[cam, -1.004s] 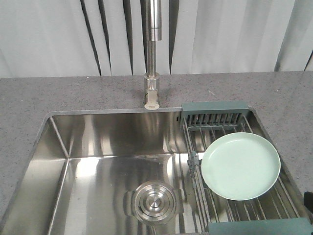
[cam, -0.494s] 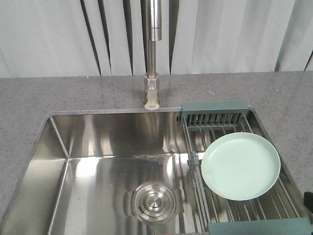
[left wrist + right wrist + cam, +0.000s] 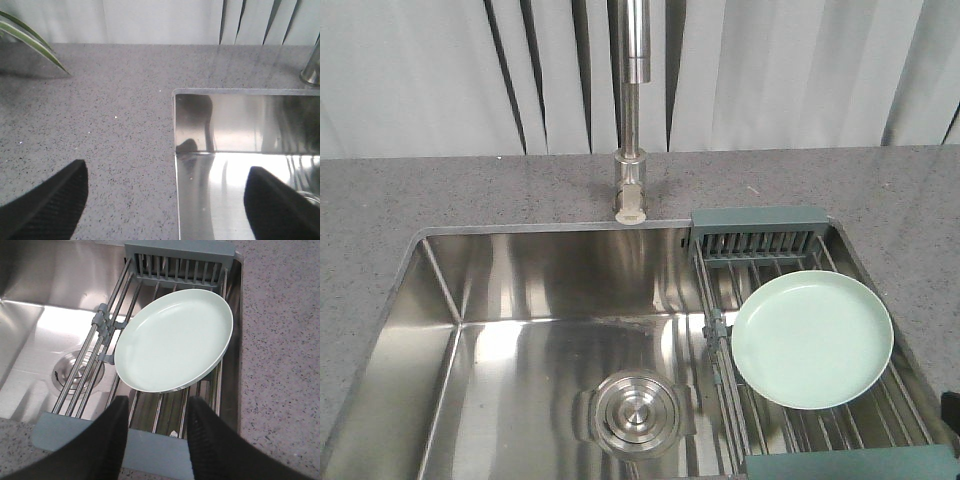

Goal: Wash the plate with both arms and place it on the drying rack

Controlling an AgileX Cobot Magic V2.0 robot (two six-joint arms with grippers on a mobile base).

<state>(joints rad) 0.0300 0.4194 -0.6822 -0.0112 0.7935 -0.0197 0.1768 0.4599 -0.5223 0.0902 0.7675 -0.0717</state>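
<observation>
On the drying rack (image 3: pixel 817 425), the plate (image 3: pixel 812 340) unmoved from before; both tools (image 3: pixel 152 412) (image 3: pixel 165 197) spread open, empty

We see a plate (image 3: pixel 812 340) with a smooth, faintly glossy pale green surface, plain all over. The rack (image 3: pixel 760 243) has bright steel rods and matt grey-green plastic end pieces. The sink (image 3: pixel 520 330) is brushed steel, shiny enough to throw back light in streaks; its drain (image 3: pixel 635 412) and the tap (image 3: pixel 633 120) are polished metal. The table (image 3: pixel 100 115) looks like matt grey speckled stone, finely grained. The left claw's fingers (image 3: pixel 47 205) show a black woven, carbon-like texture.
</observation>
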